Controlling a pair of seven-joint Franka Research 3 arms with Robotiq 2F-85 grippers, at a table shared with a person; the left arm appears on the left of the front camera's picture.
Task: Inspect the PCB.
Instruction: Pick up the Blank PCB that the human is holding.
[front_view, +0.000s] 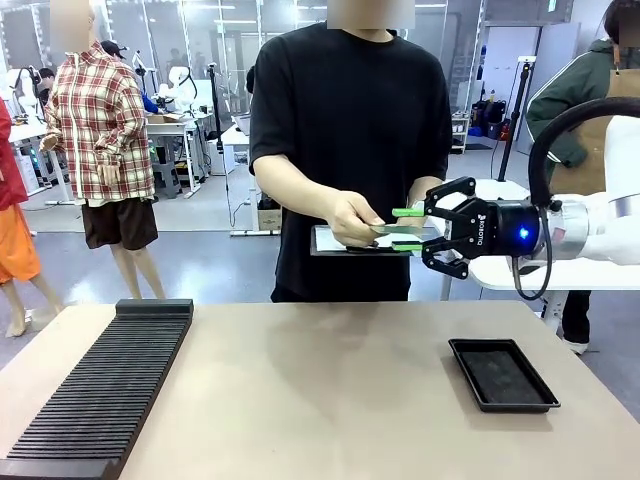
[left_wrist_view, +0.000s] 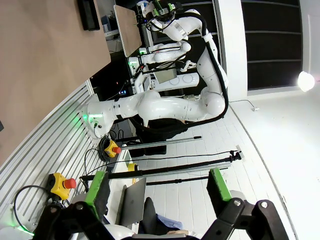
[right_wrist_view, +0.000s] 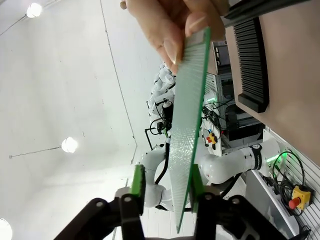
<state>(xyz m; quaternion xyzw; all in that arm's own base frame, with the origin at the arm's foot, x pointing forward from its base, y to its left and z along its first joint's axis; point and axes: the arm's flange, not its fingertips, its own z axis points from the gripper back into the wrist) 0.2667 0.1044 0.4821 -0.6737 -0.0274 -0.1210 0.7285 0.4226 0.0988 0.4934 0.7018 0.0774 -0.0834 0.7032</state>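
Green and finely speckled, the PCB (front_view: 400, 228) (right_wrist_view: 187, 130) is held flat in the air, well above the black tray (front_view: 500, 375) on the bench (front_view: 320, 380) and to the tray's left. The right end effector (front_view: 398, 230) (right_wrist_view: 166, 185) is closing on the end nearer the tray, while a person's hand (front_view: 352, 218) (right_wrist_view: 170, 25) pinches the farther end. The left end effector (left_wrist_view: 158, 186) stands wide open.

Site: an open-plan robotics lab. From my station I see further workbenches (front_view: 185, 120) behind the person, glass partitions (front_view: 215, 40), a grey polished floor (front_view: 200, 262), round ceiling lamps (right_wrist_view: 69, 145), and yellow emergency-stop boxes (left_wrist_view: 56, 181) with cabling beside my tabletop (front_view: 300, 380).
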